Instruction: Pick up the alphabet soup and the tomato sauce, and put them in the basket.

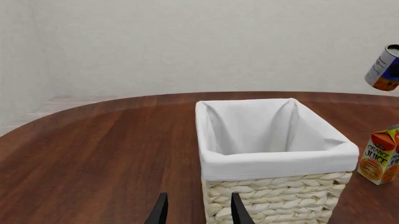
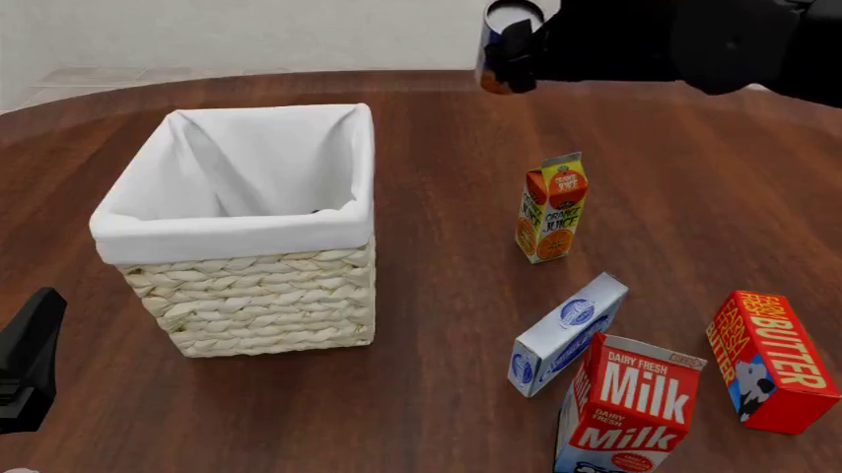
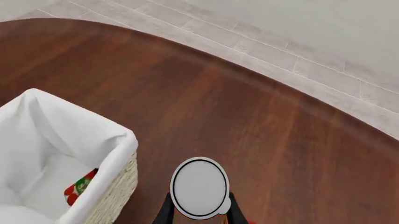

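Observation:
My right gripper [image 2: 522, 47] is shut on a can with a white, blue and orange label [image 2: 498, 54], which I take for the alphabet soup. It hangs high over the far side of the table, right of and beyond the basket [image 2: 224, 235]. The same can [image 1: 385, 68] shows tilted in the left wrist view, and its silver lid [image 3: 199, 186] in the right wrist view. A red and green item [image 3: 80, 185], likely the tomato sauce, lies inside the basket [image 3: 121, 151] on the white lining. My left gripper [image 1: 198, 212] is open and empty, low beside the basket's [image 1: 281, 161] near left side.
An orange juice carton [image 2: 550, 209] stands right of the basket. Nearer the front right are a blue and white carton [image 2: 566, 335] lying down, a red milk carton [image 2: 632, 409] and a red butter box [image 2: 774, 360]. The left arm [image 2: 27, 374] sits at the front left corner.

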`<move>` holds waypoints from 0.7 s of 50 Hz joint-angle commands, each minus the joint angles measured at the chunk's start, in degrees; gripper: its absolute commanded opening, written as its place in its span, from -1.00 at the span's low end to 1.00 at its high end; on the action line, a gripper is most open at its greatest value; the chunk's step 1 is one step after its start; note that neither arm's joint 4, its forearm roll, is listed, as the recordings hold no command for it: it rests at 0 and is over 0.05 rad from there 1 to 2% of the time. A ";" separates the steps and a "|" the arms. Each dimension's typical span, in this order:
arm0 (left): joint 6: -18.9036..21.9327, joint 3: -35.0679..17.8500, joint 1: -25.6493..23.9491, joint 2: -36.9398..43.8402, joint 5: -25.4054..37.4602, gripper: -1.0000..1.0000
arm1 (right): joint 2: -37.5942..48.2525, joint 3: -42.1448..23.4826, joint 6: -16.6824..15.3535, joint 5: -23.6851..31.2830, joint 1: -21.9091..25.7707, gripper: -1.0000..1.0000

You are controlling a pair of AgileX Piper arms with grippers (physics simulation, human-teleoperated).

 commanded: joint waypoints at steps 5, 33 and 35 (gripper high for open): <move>0.00 0.00 0.00 0.00 0.00 1.00 | -1.20 -1.89 0.55 1.44 3.89 -1.00; 0.00 0.00 0.00 0.00 0.00 1.00 | -0.07 -1.84 0.41 2.21 10.51 -1.00; 0.00 0.00 0.00 0.00 0.00 1.00 | 0.26 -2.08 0.37 2.21 10.94 -1.00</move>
